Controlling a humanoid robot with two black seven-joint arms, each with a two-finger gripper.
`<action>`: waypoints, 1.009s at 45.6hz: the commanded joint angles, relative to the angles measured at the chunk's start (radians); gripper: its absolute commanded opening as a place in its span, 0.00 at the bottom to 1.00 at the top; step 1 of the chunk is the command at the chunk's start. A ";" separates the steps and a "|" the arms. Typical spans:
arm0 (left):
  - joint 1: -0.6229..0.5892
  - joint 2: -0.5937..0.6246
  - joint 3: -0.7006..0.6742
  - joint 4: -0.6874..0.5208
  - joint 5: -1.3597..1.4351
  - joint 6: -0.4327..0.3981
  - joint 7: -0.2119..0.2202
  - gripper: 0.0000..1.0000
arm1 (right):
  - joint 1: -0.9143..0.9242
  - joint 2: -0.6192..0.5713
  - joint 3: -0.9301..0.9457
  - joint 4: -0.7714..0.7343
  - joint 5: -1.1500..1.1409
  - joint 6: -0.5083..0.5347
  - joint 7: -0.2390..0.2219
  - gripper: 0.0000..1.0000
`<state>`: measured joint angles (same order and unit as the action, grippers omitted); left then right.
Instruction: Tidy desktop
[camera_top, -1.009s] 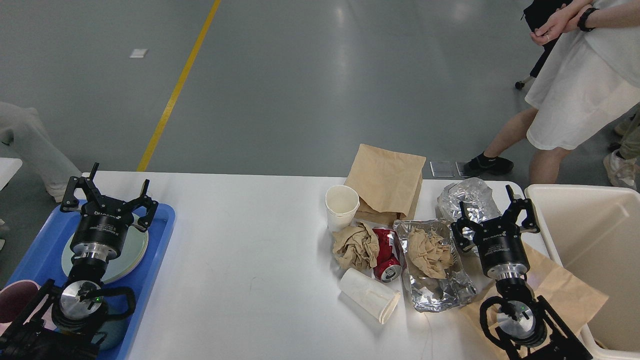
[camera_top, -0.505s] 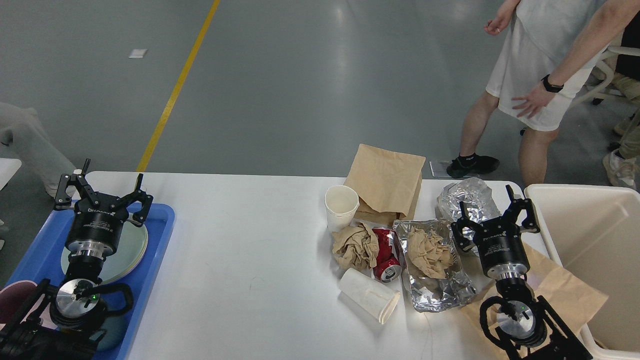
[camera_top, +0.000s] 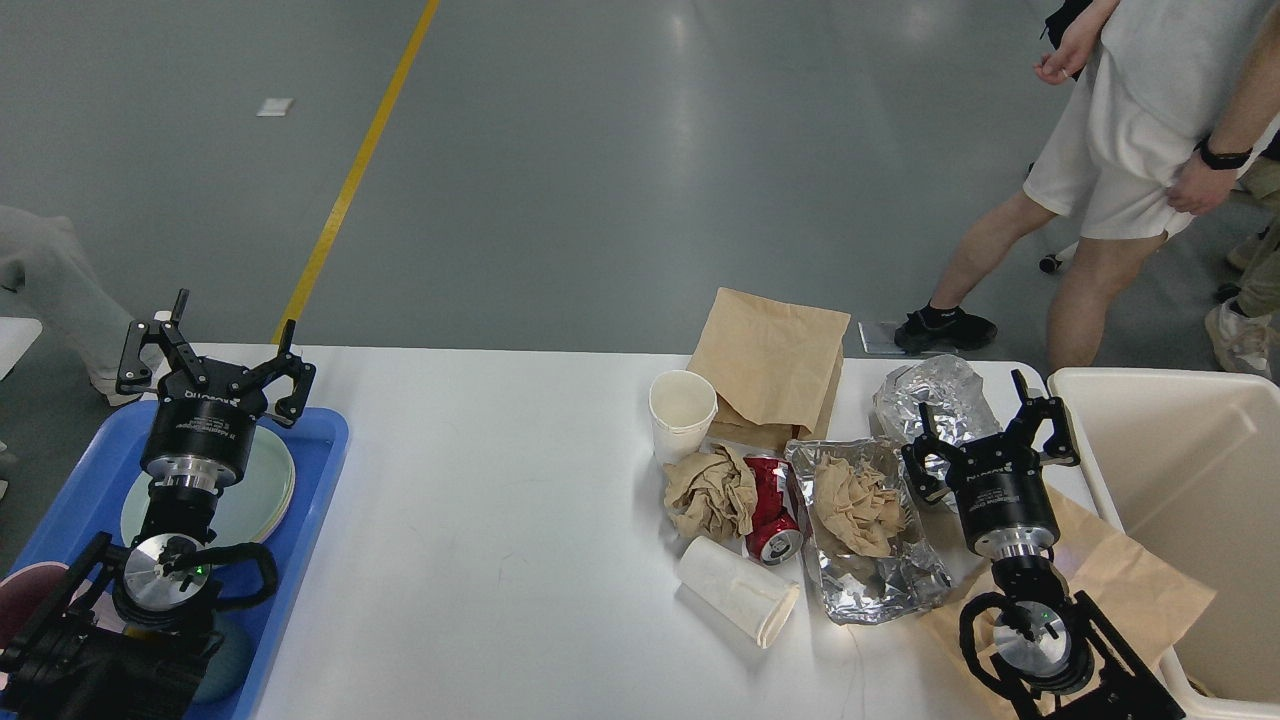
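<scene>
Desktop (camera_top: 500, 480), litter right, 2 grippers spread

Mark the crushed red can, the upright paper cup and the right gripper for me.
crushed red can (camera_top: 772, 508), head view, on its dented side.
upright paper cup (camera_top: 683, 412), head view, on its inner wall.
right gripper (camera_top: 992, 432), head view, between its fingertips.

White desktop (camera_top: 500, 520) bearing litter at right: upright paper cup (camera_top: 683, 411), crushed red can (camera_top: 771, 508), foil tray (camera_top: 868, 535). Both grippers, left (camera_top: 213, 365) and right (camera_top: 990, 437), spread wide, holding nothing.
</scene>
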<state>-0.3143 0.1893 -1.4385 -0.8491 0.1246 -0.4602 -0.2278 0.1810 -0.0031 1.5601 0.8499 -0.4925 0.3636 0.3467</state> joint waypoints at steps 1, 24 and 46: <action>0.006 -0.025 0.007 0.059 0.000 -0.003 -0.001 0.96 | 0.000 0.000 0.000 0.000 0.000 0.000 0.000 1.00; 0.011 -0.054 0.007 0.088 0.006 -0.101 0.005 0.97 | 0.000 0.000 0.000 0.000 0.000 0.000 0.000 1.00; 0.011 -0.056 0.007 0.088 0.001 -0.103 0.004 0.97 | 0.000 0.000 0.000 0.000 0.000 0.000 0.000 1.00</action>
<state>-0.3036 0.1343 -1.4311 -0.7608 0.1258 -0.5630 -0.2240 0.1810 -0.0031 1.5601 0.8499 -0.4924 0.3636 0.3467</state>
